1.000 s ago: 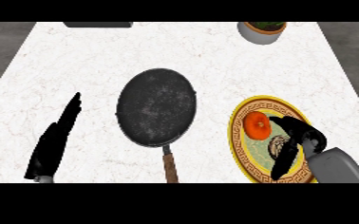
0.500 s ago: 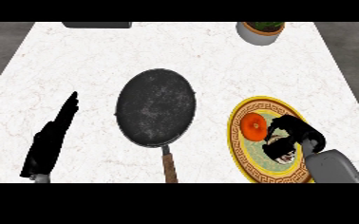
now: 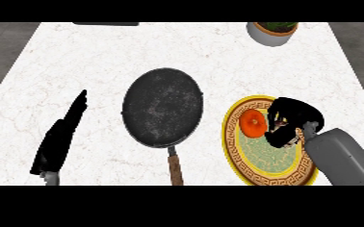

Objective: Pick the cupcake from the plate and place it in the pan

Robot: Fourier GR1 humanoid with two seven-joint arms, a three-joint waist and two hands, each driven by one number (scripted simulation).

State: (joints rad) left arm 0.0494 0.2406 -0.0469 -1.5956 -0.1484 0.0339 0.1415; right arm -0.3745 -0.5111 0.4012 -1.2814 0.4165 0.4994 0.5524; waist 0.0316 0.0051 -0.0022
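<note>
So the cupcake (image 3: 252, 122) sits on the yellow-rimmed plate (image 3: 245, 166) at the right side of the tabletop (image 3: 107, 48). The right robot hand (image 3: 290, 120) is curled over it from the right, fingers bent right against it. The dark pan (image 3: 162, 107) sits just left of the plate, handle pointing down. The left robot hand (image 3: 62, 137) rests flat at the left, fingers straight. A potted plant (image 3: 273, 31) sits top right.

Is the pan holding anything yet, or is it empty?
Empty: the pan shows only its bare dark surface. The cupcake sits on the plate, inside the curled right hand.
</note>
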